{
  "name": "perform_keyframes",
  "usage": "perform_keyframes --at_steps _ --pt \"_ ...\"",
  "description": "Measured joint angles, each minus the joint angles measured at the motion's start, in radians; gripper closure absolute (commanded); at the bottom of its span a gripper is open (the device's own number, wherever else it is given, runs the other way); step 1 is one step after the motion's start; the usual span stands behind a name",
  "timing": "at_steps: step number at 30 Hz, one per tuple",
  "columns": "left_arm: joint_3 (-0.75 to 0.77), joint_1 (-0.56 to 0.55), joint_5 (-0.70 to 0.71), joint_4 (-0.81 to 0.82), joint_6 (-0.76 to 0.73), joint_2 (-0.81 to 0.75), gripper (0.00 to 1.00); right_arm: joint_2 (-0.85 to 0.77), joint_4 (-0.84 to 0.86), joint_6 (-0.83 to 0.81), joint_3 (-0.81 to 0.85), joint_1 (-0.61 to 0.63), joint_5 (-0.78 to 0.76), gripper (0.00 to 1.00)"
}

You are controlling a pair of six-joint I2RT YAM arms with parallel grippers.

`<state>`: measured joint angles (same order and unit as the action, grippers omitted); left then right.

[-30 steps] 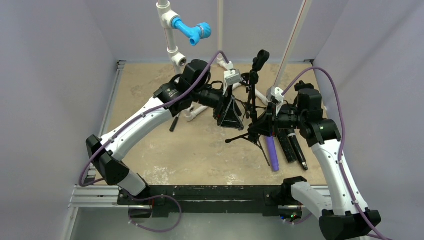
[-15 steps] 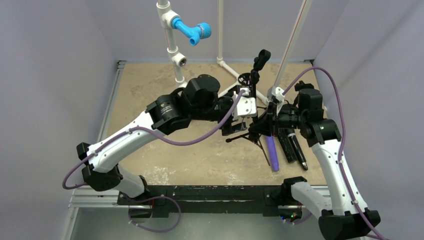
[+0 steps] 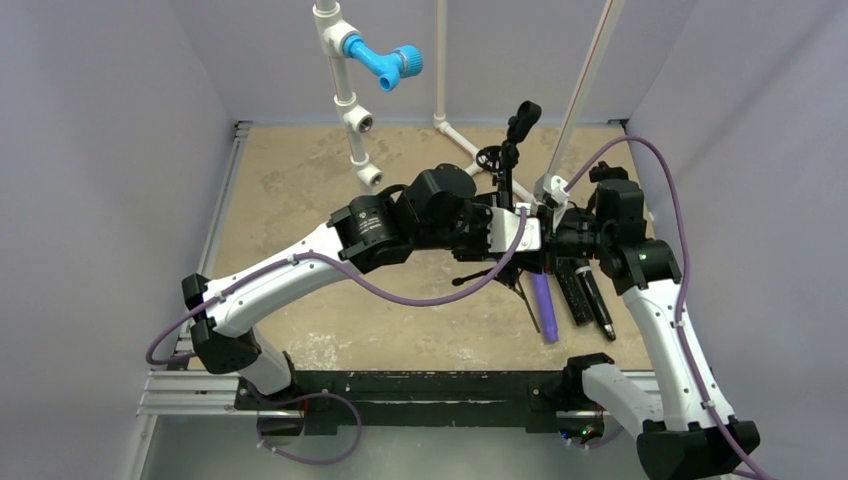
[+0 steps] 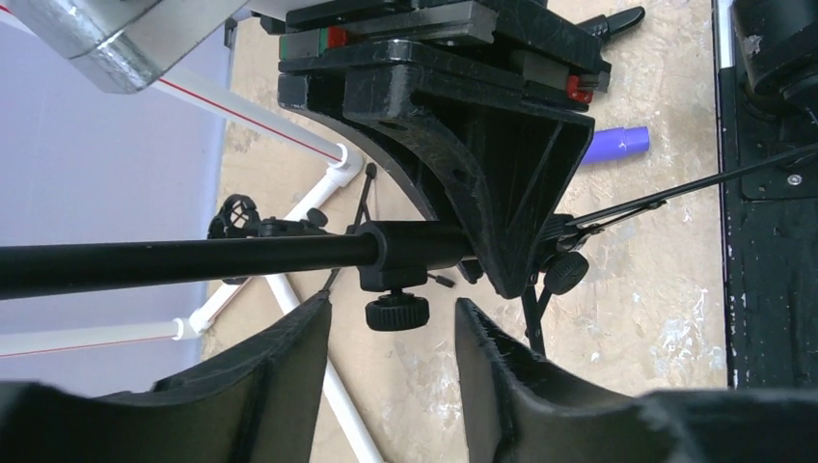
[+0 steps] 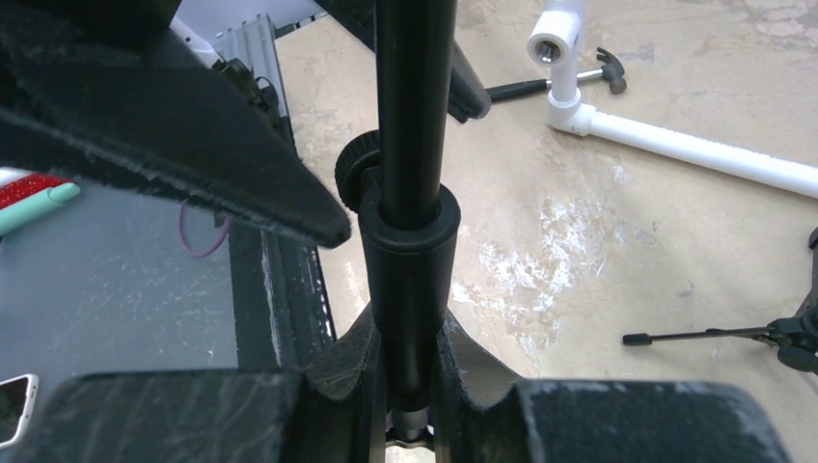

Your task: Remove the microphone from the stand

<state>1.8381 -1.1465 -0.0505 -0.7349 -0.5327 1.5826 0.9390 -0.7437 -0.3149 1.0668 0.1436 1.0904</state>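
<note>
The black tripod stand (image 3: 507, 195) stands upright at the table's middle right. The clip at its top is empty. My right gripper (image 5: 405, 338) is shut on the stand's pole (image 5: 412, 116), just below the collar (image 5: 407, 251). My left gripper (image 4: 393, 323) is open. Its fingers (image 4: 280, 376) stand on either side of the collar's clamp knob (image 4: 395, 311) without touching it. In the left wrist view the pole (image 4: 193, 258) runs across the frame, and the right gripper's fingers (image 4: 482, 145) clamp it just beyond.
A purple cylinder (image 3: 542, 305) and long black items (image 3: 585, 292) lie right of the stand's legs. A white pipe frame (image 3: 345, 95) with a blue fitting (image 3: 382, 60) rises at the back. A black ring mount (image 3: 488, 158) sits behind the stand. A hammer (image 5: 559, 82) lies near a pipe.
My left arm has turned its gripper beside the stand's pole. Its jaws have narrowed around the knob. The right gripper has kept its grip.
</note>
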Motion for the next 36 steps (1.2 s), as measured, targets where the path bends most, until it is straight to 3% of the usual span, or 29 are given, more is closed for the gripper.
perform_keyframes --at_steps 5,9,14,18,24,27,32,36 --pt "0.000 0.000 0.000 -0.001 0.001 0.010 0.85 -0.010 0.003 0.001 -0.012 0.000 -0.001 1.00" --pt "0.000 0.000 -0.005 -0.001 0.019 0.013 0.99 -0.012 0.001 0.001 -0.012 -0.001 -0.005 1.00" --pt "0.016 0.028 -0.073 -0.017 0.090 0.017 1.00 -0.021 -0.011 0.000 -0.013 -0.001 -0.005 1.00" --pt "0.038 0.114 -0.278 -0.031 0.223 0.026 1.00 -0.030 -0.009 -0.003 -0.013 0.000 0.001 1.00" --pt "0.025 0.276 -0.673 0.032 0.486 0.064 0.59 -0.031 0.016 -0.007 -0.013 0.002 0.011 1.00" --pt "-0.005 0.327 -0.806 0.085 0.609 0.070 0.46 -0.031 0.011 -0.008 -0.013 -0.001 0.008 1.00" --pt "-0.019 0.375 -0.888 0.126 0.705 0.068 0.25 -0.031 0.006 -0.009 -0.013 -0.007 0.002 1.00" --pt "-0.019 0.376 -0.867 0.115 0.697 0.048 0.21 -0.031 0.003 -0.009 -0.016 -0.007 0.001 1.00"
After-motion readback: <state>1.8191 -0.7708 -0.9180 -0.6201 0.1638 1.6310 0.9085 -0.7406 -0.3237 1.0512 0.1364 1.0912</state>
